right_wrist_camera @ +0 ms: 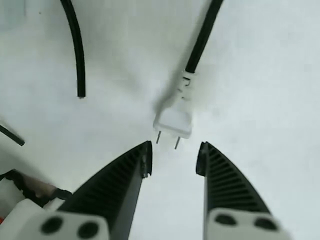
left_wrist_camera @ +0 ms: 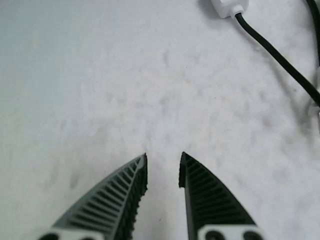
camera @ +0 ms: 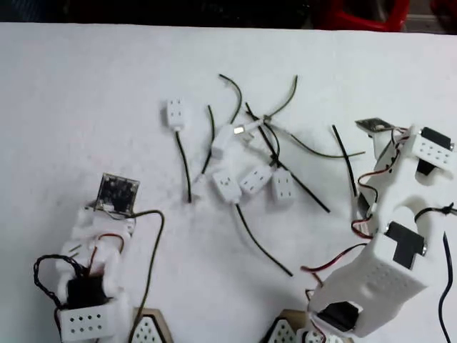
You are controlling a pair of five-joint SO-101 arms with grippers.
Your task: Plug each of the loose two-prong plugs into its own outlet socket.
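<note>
White plug [right_wrist_camera: 173, 121] lies just beyond the parted right pincer [right_wrist_camera: 175, 150].

White, slightly grainy tabletop [camera: 86, 86], evenly lit. Dark strip [camera: 143, 11] beyond its far edge. Glossy red object [camera: 364, 13] sits there.

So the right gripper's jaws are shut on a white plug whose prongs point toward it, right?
Not quite. In the right wrist view the right gripper has its jaws open; the white plug lies just ahead, prongs pointing toward it.
</note>
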